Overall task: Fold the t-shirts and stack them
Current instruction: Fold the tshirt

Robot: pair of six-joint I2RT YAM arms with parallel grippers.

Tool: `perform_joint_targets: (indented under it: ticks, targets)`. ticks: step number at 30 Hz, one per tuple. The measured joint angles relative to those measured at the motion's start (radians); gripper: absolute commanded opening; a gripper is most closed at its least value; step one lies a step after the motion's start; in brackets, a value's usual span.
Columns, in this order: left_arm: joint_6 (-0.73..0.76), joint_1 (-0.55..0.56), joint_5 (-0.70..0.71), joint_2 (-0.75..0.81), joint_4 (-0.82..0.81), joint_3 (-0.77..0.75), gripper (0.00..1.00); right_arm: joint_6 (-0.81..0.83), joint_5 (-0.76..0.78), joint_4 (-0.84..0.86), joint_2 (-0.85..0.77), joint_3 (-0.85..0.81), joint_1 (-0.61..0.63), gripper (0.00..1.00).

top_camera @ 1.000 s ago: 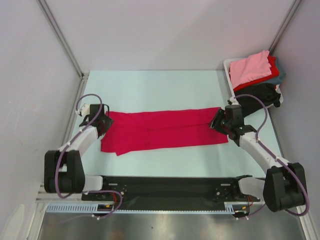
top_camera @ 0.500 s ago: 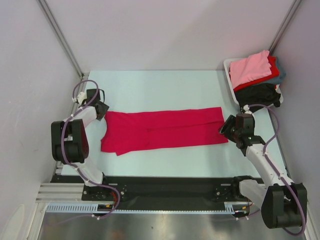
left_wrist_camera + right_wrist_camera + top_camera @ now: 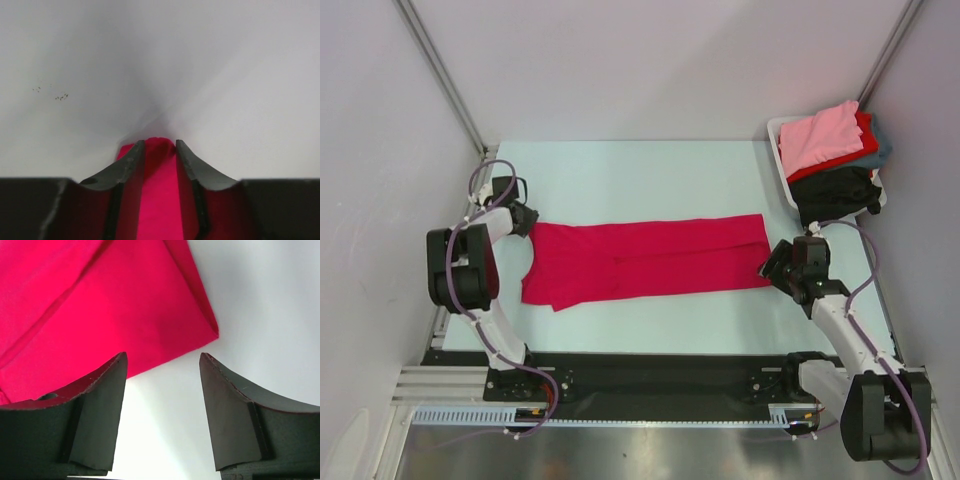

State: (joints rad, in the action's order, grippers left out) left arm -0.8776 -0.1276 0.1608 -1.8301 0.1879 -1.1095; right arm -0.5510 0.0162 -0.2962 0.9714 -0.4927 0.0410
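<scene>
The crimson-magenta t-shirt (image 3: 650, 260) lies flat as a long band across the middle of the table. My left gripper (image 3: 520, 220) is at its far left corner. In the left wrist view the fingers (image 3: 131, 162) stand close together with a ridge of the crimson cloth (image 3: 157, 200) between them. My right gripper (image 3: 772, 265) is open, just off the shirt's right end. In the right wrist view the shirt's corner (image 3: 100, 300) lies ahead of the spread fingertips (image 3: 112, 390), with bare table between them.
A white bin (image 3: 775, 128) at the back right holds a stack: a light pink shirt (image 3: 820, 135) on top, then red (image 3: 865, 128) and grey-teal (image 3: 882, 145), with a black one (image 3: 835, 190) spilling over the front. Walls close off the left, back and right.
My right gripper has moved off the shirt's right end and drawn back toward the near right. My left arm has swung its elbow back, with the gripper shifted to the shirt's far left corner.
</scene>
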Motion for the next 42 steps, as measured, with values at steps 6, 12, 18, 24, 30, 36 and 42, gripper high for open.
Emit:
perform_joint_targets:
  ticks: [6, 12, 18, 24, 30, 36, 42]
  targets:
    - [0.002, -0.017, -0.039, -0.047, -0.008, -0.017, 0.01, -0.030, 0.025, 0.000, 0.077, 0.006, -0.007, 0.59]
    - [0.003, -0.022, -0.074, -0.078, -0.019, -0.060, 0.00, -0.082, 0.029, 0.019, 0.175, 0.006, -0.011, 0.57]
    - [0.002, -0.022, -0.100, -0.142, -0.022, -0.126, 0.00, -0.127, 0.032, 0.066, 0.232, 0.002, -0.010, 0.36]
    - [-0.015, -0.022, -0.136, -0.216, -0.022, -0.222, 0.00, -0.156, 0.058, 0.071, 0.260, -0.003, 0.019, 0.00]
    - [-0.049, -0.019, -0.192, -0.336, -0.025, -0.383, 0.00, -0.174, 0.100, 0.010, 0.254, -0.020, 0.159, 0.00]
    - [-0.096, 0.006, -0.233, -0.482, -0.018, -0.594, 0.00, -0.310, 0.107, -0.046, 0.182, -0.015, 0.514, 0.00]
    - [-0.150, 0.093, -0.288, -0.650, 0.000, -0.889, 0.00, -0.422, 0.116, -0.047, 0.263, -0.107, 0.851, 0.00]
